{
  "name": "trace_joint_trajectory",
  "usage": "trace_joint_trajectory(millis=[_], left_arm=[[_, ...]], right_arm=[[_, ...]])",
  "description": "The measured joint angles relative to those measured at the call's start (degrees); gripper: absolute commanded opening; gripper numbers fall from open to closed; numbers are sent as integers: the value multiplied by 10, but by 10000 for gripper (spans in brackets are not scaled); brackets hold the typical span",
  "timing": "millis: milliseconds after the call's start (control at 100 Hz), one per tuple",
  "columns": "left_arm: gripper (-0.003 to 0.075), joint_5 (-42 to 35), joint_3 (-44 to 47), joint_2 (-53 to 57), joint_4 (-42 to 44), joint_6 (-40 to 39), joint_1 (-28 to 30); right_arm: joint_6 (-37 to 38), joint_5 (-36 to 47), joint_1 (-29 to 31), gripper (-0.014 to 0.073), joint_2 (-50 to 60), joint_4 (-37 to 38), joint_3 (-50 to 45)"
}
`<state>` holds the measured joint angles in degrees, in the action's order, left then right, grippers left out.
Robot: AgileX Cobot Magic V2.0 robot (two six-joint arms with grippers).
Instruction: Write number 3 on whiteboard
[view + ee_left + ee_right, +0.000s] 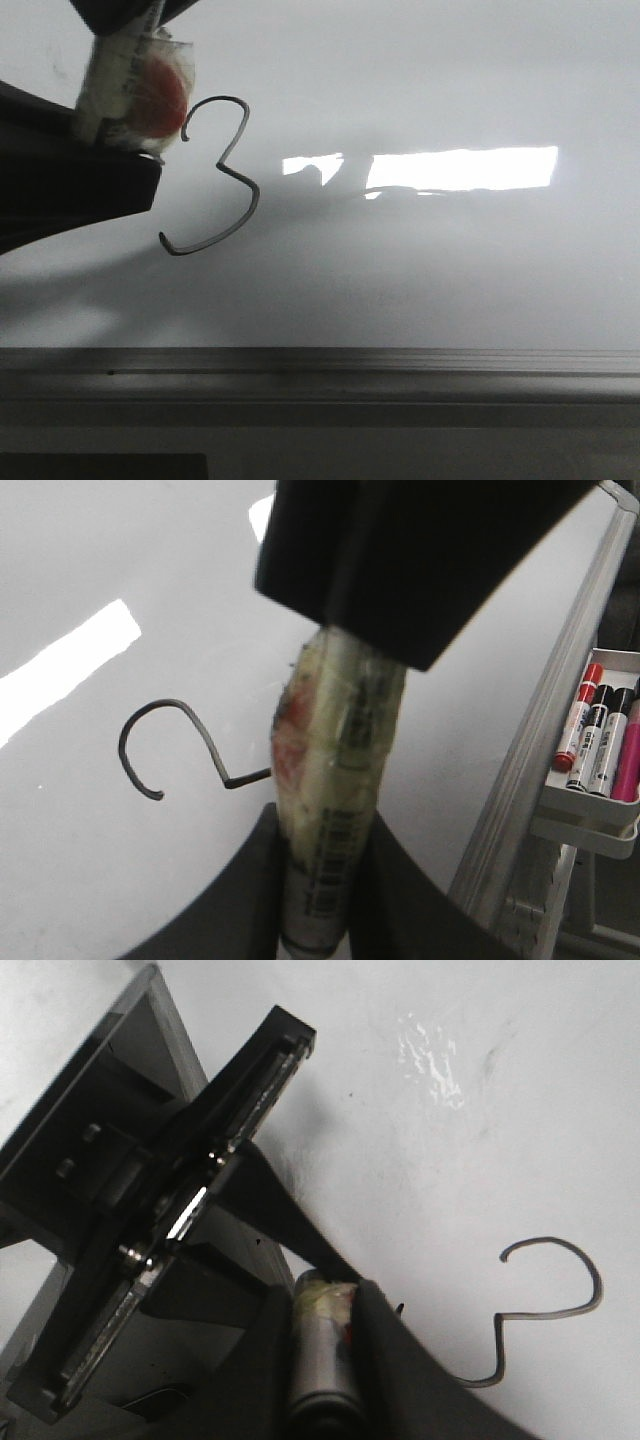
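The number 3 (219, 165) is drawn in thin dark strokes on the whiteboard (420, 270), left of its middle. Part of it shows in the left wrist view (205, 742) and in the right wrist view (545, 1313). A tape-wrapped marker (135, 90) with a red patch hangs just left of the digit's top hook. My left gripper (328, 825) is shut on the marker (335, 780). My right gripper (325, 1300) is shut on the same marker (322, 1350). Dark gripper parts hide the marker's tip.
A grey metal rail (320, 360) runs along the board's near edge. A bright rectangular reflection (460, 168) lies right of the digit. A white tray (590, 825) beside the rail (540, 750) holds red, black and pink markers.
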<state>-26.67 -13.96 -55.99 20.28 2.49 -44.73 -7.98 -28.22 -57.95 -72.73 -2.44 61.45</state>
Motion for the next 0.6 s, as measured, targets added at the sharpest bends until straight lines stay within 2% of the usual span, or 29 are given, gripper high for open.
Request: trace_joint_trajectory(millis=[140,200,250,350,420,450,600], left_arm=[[-20,0,0,-1,5,6,0],[-20,0,0,-1,5,6,0],[-20,0,0,-1,5,6,0],[-20,-1,0,-1,0,-11,0],[-20,1,0,-1,-14,-37,0],[-20,5,0,-1,-20,-50,0],[-20,43,0,1,-104,-134,0]], right_arm=[[0,-1,0,-62,0,-1,0],[0,-1,0,-6,0,-1,0],[0,-1,0,109,0,-1,0],[0,3,0,468,0,8,0],[0,5,3,642,1,15,0],[0,6,5,673,3,16,0],[0,18,33,631,30,21,0]])
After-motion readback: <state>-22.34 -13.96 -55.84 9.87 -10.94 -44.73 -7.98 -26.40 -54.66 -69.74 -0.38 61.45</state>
